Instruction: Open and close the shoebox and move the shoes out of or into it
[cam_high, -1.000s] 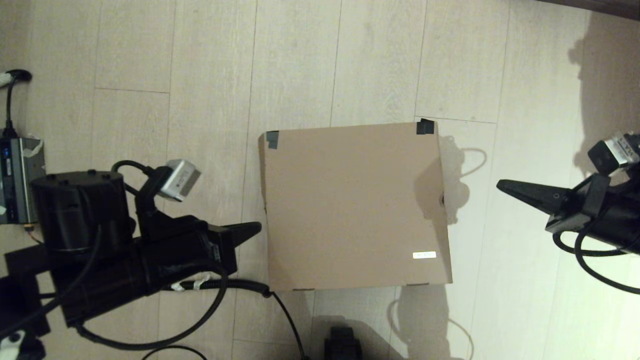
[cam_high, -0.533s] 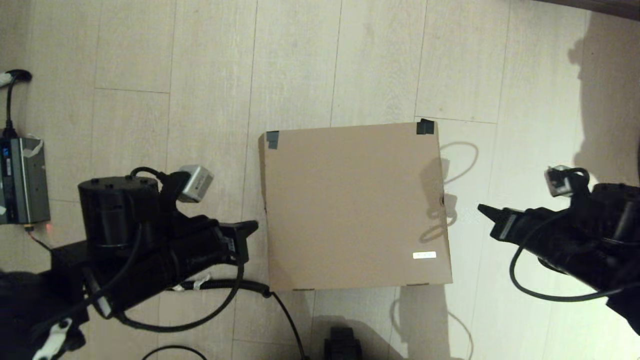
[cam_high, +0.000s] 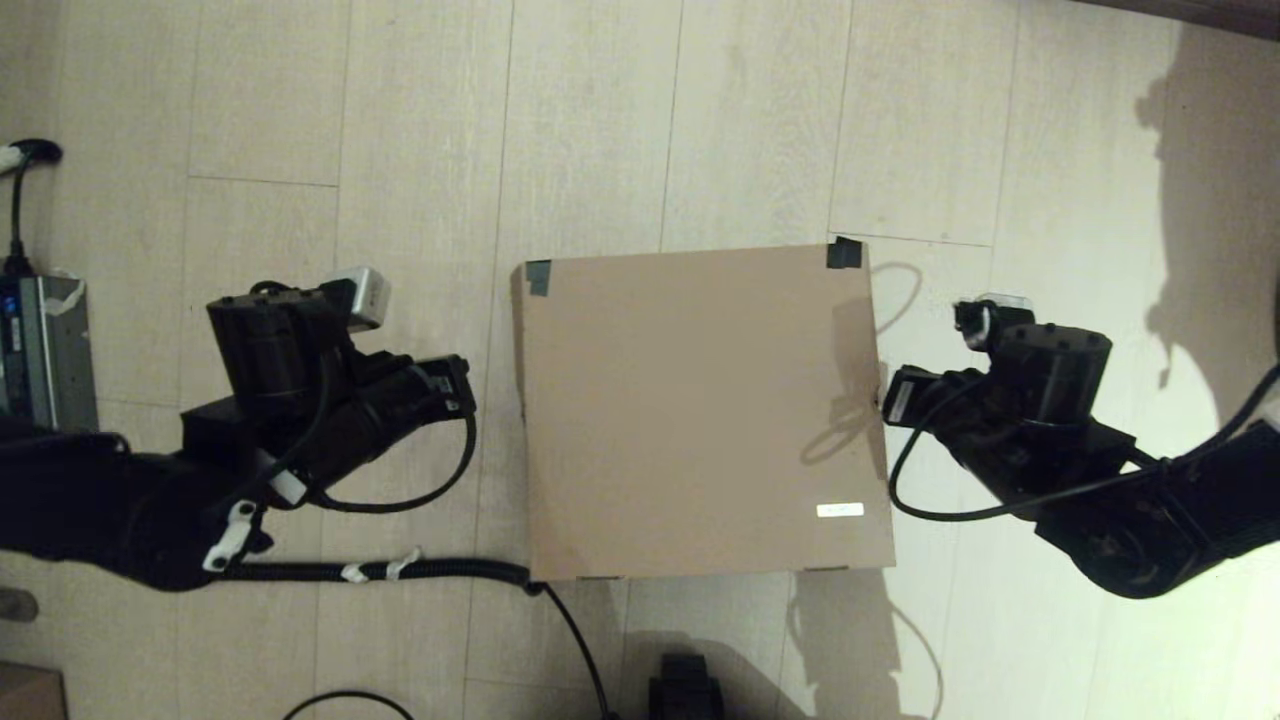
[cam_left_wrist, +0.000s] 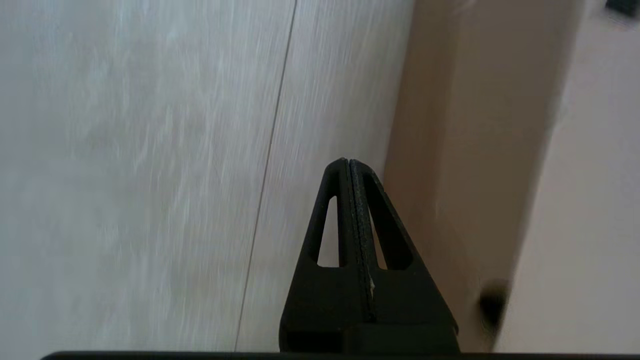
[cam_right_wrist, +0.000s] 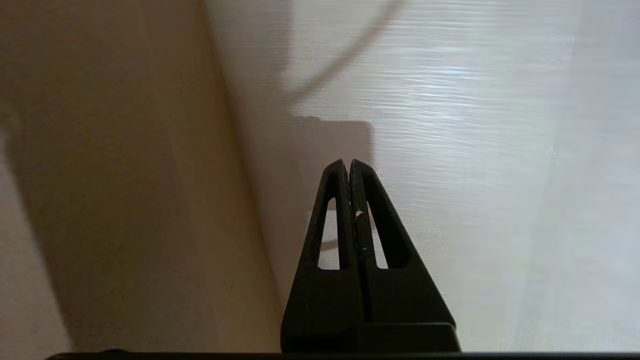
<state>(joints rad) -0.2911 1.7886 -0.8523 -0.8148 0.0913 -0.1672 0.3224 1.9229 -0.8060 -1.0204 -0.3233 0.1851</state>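
Head view shows your shoebox sitting closed on the floor between both arms. Your left tool is pinched closed, empty, just beside its left wall. Your right tool is closed too, down by the right wall.

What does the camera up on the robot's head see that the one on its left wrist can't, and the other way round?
Only the head view shows the shoebox's whole closed lid with its white label, the right gripper at the box's right side, and a grey device at the far left. Only the left wrist view shows the left gripper shut, pointing down beside the box's side wall. Both show the shoebox and the pale wood floor.
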